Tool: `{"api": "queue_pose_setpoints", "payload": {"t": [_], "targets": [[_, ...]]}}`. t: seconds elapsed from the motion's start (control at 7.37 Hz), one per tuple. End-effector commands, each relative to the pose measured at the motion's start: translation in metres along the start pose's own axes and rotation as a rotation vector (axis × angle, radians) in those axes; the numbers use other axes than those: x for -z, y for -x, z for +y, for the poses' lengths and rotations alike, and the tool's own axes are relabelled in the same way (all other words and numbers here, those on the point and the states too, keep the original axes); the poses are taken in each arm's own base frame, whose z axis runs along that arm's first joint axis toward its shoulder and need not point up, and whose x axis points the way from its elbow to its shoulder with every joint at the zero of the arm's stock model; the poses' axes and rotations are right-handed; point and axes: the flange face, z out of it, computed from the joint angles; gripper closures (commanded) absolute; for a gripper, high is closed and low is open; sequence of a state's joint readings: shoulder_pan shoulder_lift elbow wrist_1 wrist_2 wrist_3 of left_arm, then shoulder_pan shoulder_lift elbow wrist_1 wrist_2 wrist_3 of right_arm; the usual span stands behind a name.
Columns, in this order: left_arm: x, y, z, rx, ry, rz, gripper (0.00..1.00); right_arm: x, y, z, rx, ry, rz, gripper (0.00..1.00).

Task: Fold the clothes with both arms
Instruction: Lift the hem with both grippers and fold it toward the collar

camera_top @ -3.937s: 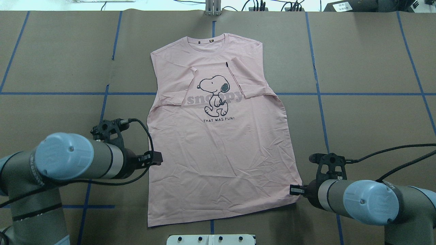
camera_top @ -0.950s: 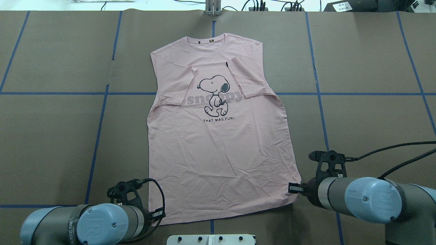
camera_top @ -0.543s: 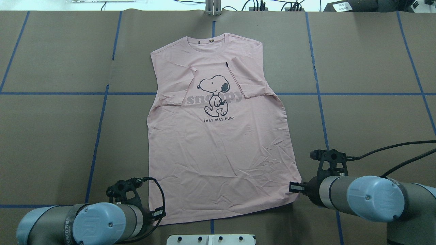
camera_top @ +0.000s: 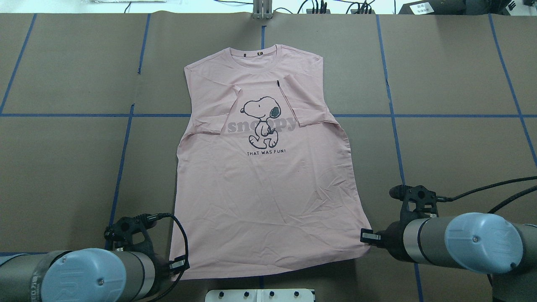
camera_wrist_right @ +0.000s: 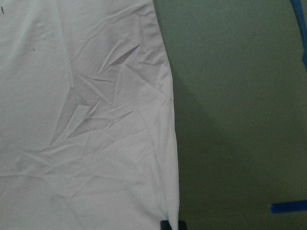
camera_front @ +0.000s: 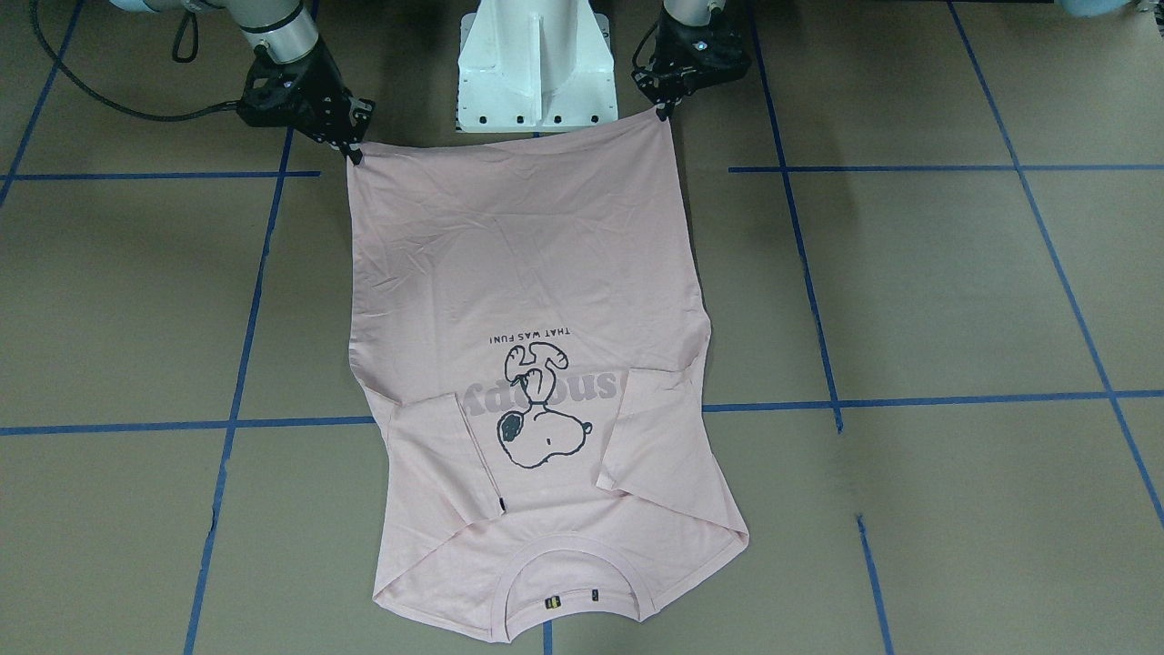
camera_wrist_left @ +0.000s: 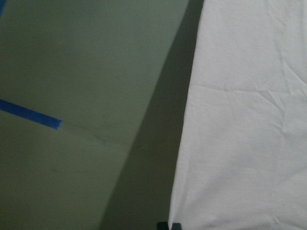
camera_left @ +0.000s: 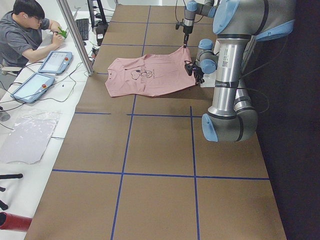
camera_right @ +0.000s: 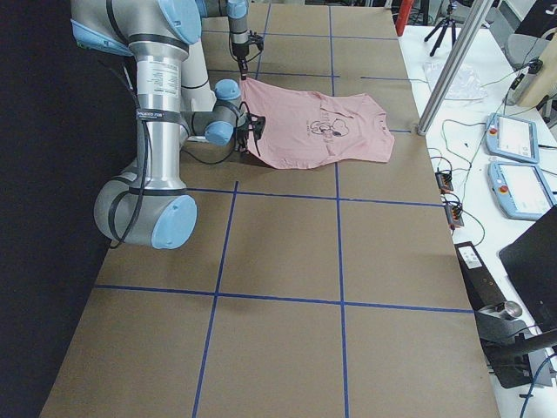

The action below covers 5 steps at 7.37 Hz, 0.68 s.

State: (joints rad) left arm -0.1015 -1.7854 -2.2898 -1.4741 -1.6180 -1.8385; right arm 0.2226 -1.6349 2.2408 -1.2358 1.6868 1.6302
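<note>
The wrist views' bottom edges crop the left gripper [camera_wrist_left: 169, 225] and right gripper [camera_wrist_right: 171, 224] to dark tips. On the T-shirt [camera_top: 268, 188], the dog print hides part of the grey lettering [camera_top: 289, 124]; the collar label [camera_top: 260, 53] seems unreadably small.

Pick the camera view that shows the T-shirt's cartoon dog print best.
Overhead exterior: the dog print on the T-shirt sits upright, large and unobstructed. Front-facing shows it clearly but upside down; both side views show it tiny; the wrist views miss it.
</note>
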Motion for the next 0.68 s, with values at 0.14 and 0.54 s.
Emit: {"api": "queue_pose_setpoints", "payload": {"t": [0.14,0.54], "targets": [[0.049,0.01,0.035,-0.063,0.063,0.008,1.0,0.025,-0.005,0.074,-0.032,0.143,-0.003,1.0],[0.064,0.013,0.039,-0.103,0.075,0.017,1.0,0.071,-0.024,0.102,0.005,0.216,0.005,1.0]]}}
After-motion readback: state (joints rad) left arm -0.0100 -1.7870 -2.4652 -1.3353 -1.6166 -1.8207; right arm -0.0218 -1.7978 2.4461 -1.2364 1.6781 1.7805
